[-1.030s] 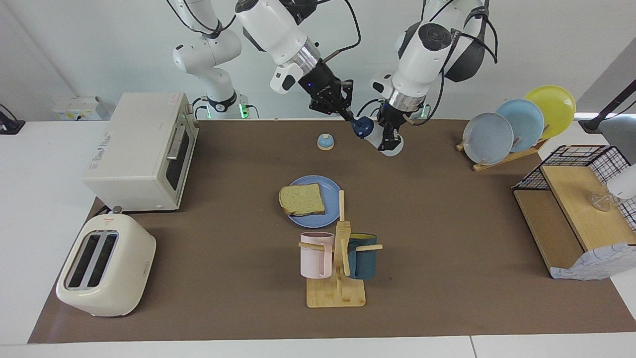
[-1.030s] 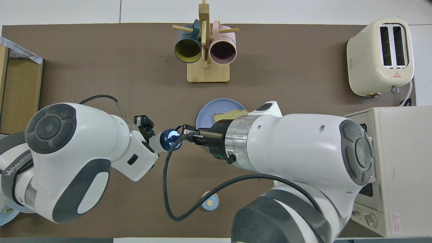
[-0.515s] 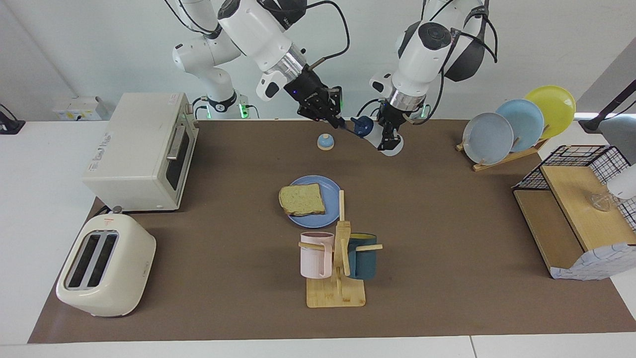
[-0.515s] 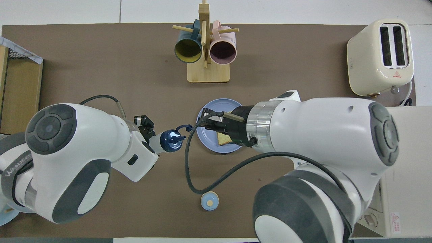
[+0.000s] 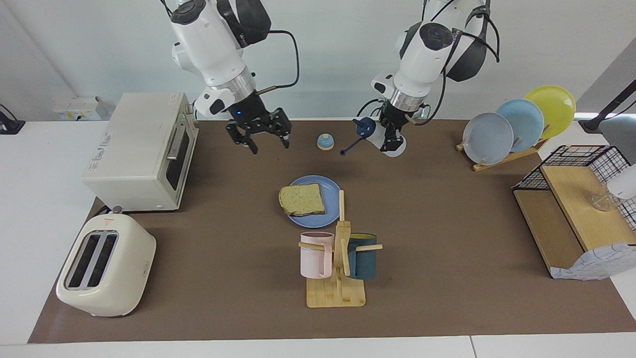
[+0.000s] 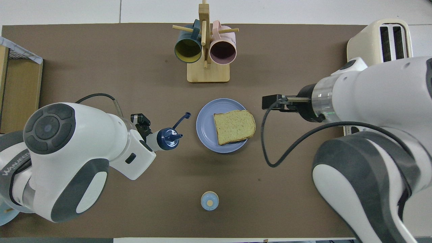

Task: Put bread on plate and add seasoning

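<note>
The bread [image 5: 302, 199] [image 6: 234, 126] lies flat on the periwinkle plate [image 5: 332, 188] [image 6: 205, 125] at mid-table. My left gripper [image 5: 389, 139] [image 6: 145, 133] is shut on the white body of the seasoning bottle [image 5: 364, 126] [image 6: 167, 139]. It holds the bottle tilted in the air over the mat, to the plate's side toward the left arm's end. The bottle's navy lid hangs loose on its strap [image 5: 348, 147] [image 6: 182, 118], and a small nozzle shows. My right gripper [image 5: 271, 148] [image 6: 270, 102] hangs open and holds nothing, over the mat between the toaster oven and the bell.
A blue-domed bell [image 5: 325, 142] [image 6: 209, 200] sits nearer the robots than the plate. A mug rack [image 5: 338, 258] [image 6: 206, 47] stands farther out. The toaster oven [image 5: 141, 149] and toaster [image 5: 104, 263] are at the right arm's end. A plate rack [image 5: 516, 124] and wire shelf [image 5: 576, 214] are at the left arm's end.
My right gripper let go of the bottle's lid, opened, and swung away toward the toaster oven. The lid now dangles from its strap. My left gripper barely moved.
</note>
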{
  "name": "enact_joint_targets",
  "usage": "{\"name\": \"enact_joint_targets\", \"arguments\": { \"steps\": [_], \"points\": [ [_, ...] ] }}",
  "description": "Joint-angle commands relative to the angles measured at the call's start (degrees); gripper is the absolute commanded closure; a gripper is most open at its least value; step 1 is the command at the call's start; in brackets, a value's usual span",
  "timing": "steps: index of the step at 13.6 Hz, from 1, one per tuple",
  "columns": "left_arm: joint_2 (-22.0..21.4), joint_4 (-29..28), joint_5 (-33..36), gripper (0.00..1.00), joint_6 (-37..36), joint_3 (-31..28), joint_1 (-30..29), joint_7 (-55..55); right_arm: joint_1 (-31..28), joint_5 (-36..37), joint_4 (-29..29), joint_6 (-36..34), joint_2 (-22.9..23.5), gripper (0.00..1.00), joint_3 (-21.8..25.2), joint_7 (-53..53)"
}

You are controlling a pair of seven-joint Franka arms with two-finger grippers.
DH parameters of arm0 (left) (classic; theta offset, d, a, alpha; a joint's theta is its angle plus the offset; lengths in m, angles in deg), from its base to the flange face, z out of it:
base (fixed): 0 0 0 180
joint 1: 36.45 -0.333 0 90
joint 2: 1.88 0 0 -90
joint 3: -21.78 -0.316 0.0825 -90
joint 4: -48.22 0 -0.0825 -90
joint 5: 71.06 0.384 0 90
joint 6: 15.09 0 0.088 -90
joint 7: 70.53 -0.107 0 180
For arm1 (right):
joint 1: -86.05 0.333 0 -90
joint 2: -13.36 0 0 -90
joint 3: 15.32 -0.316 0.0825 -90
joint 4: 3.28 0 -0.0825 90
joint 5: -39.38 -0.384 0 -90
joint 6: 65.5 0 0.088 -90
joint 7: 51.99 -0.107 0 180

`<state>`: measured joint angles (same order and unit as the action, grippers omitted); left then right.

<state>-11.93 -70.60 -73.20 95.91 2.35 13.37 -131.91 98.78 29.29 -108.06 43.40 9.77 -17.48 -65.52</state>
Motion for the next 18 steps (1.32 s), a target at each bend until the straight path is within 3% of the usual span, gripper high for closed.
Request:
{"name": "enact_joint_targets", "arguments": {
  "steps": [1, 3, 5, 8, 13, 15, 18],
  "points": [
    [-0.59, -0.10, 4.14, 1.00, 1.06, 0.27, 0.19, 3.11, -7.95, 3.67, 1.25, -9.55, -2.47, 0.00, -0.22, 9.28],
    [-0.32, 0.08, 6.86, 1.00, 1.24, 0.27, 0.37, 4.42, -10.44, 4.54, 0.91, -14.74, -4.22, 0.00, -0.31, 14.22],
    [1.25, 0.34, 12.30, 1.00, 1.06, 0.62, 1.94, 7.49, -11.85, 5.16, 1.42, -19.76, -5.29, 0.00, -0.13, 11.26],
    [6.95, 3.23, 16.71, 1.00, -0.08, 0.88, 5.19, 12.93, -12.55, 10.69, 9.93, -21.00, -0.55, 0.00, -0.13, 11.51],
    [14.95, 7.45, 26.81, 1.00, -4.20, 0.97, 13.88, 24.02, -12.55, 10.61, 10.48, -21.98, 0.77, 0.00, 0.04, 10.98],
    [15.93, 8.51, 29.80, 1.00, -5.70, 0.97, 15.74, 24.64, -12.47, 10.70, 10.48, -22.06, 1.30, 0.00, 0.31, 11.07],
    [26.45, 15.96, 33.41, 1.00, -12.81, 0.88, 19.95, 29.82, -12.82, 10.35, 10.13, -21.20, 0.77, 0.00, 0.31, 11.51]
  ]
}}
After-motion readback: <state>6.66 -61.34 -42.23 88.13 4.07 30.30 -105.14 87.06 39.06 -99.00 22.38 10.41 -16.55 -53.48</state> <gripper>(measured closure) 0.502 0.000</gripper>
